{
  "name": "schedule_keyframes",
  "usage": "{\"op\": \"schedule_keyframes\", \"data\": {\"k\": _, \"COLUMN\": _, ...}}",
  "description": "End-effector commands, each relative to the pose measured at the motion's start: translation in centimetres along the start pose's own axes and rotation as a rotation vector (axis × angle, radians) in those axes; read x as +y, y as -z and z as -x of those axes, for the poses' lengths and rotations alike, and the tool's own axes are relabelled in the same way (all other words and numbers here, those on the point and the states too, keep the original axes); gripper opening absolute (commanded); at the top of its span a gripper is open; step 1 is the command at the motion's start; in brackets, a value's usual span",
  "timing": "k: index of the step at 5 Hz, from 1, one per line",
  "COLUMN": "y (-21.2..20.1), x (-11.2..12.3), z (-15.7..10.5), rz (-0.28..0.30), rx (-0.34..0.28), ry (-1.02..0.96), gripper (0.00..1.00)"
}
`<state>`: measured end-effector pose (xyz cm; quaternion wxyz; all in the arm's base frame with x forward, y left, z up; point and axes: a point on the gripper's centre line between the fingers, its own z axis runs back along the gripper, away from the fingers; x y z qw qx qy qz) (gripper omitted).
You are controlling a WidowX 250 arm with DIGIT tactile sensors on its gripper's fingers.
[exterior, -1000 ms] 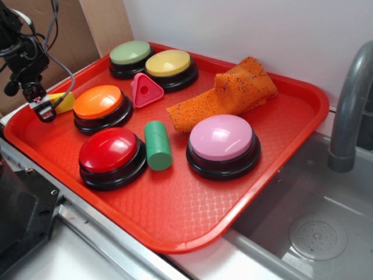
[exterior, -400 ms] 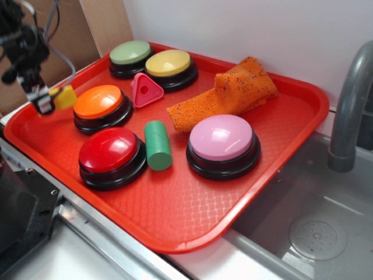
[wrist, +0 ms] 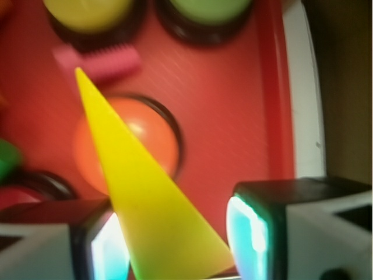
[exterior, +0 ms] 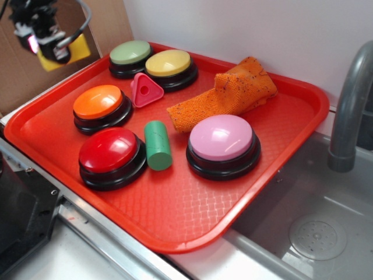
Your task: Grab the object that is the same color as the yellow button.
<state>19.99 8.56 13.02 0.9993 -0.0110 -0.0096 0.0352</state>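
Item 1. Black robot gripper (exterior: pixel 55 49): high at the upper left of the exterior view, above the left rim of the tray, in front of a brown cardboard panel (exterior: pixel 105 20). It is clamped on the small solid yellow wedge-shaped block (exterior: pixel 73 51). In the wrist view the wedge (wrist: pixel 145 198) sits between the two fingers; its thick end is near the pads and its thin tip points out over the tray.

Item 2. Yellow wedge: clear of the tray surface, touching nothing but the gripper as far as both views show.

Item 3. Round domed pale-yellow push button on a black base (exterior: pixel 169 64): at the back of the tray, touching or just beside the pale-green button (exterior: pixel 130 54). It is the colour reference only and is untouched.

Item 4. Red plastic tray (exterior: pixel 175 216) with the remaining contents in place:
- orange button (exterior: pixel 98 103)
- red button (exterior: pixel 109 150)
- pink button (exterior: pixel 221 139)
- pink triangle with a hole (exterior: pixel 145 89)
- green cylinder (exterior: pixel 157 144)
- crumpled orange cloth (exterior: pixel 230 93)

A grey faucet (exterior: pixel 349 111) and a steel sink (exterior: pixel 309 233) stand to the right.

Status. The correct object is chosen, gripped and lifted, so the grab looks essentially done. What is left, at most, is holding the wedge securely. The tapered faces could let it slip if the grip is light.
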Motion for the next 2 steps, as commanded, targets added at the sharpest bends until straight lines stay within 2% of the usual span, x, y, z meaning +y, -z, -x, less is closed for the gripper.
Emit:
{"op": "schedule_keyframes", "data": {"k": 1, "y": -2.51, "x": -4.85, "z": -4.20, "rz": -0.020, "rx": -0.096, "ry": -0.035, "gripper": 0.00}}
{"op": "schedule_keyframes", "data": {"k": 2, "y": -1.90, "x": -5.27, "z": -4.13, "rz": -0.033, "rx": -0.058, "ry": -0.089, "gripper": 0.00}}
